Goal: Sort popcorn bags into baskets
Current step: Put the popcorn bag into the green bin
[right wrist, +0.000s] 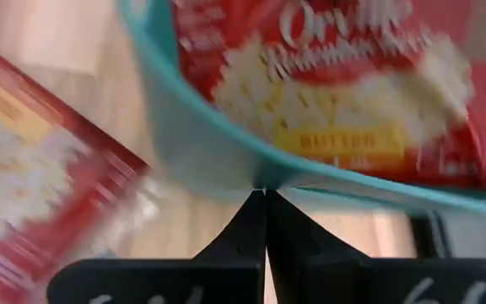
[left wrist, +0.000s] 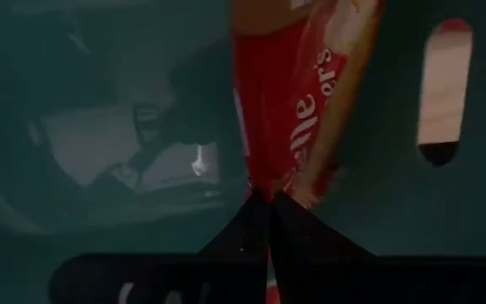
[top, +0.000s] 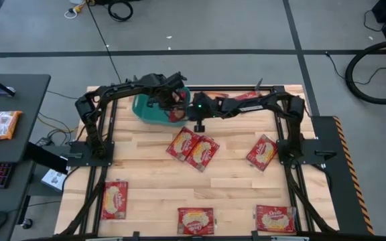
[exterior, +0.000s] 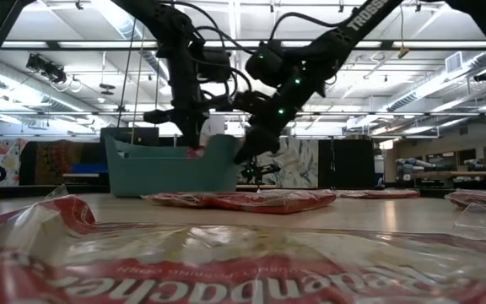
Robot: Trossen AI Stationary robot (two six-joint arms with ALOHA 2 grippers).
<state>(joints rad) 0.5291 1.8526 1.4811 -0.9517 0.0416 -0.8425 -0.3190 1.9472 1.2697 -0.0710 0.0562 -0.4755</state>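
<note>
— Left arm?
— My left gripper (left wrist: 264,198) pinches a popcorn bag (left wrist: 298,93) inside the teal basket (top: 147,110).
— Right?
— Right gripper (right wrist: 265,192), fingers pressed together, clamps the basket rim. Other bags (top: 193,148) lie on the table (top: 153,181).

Open-plan lab: exposed ceiling ducts (exterior: 445,63), floor cables (top: 374,70)

high: overhead | low: table-level | wrists: close on basket (top: 154,111)
</note>
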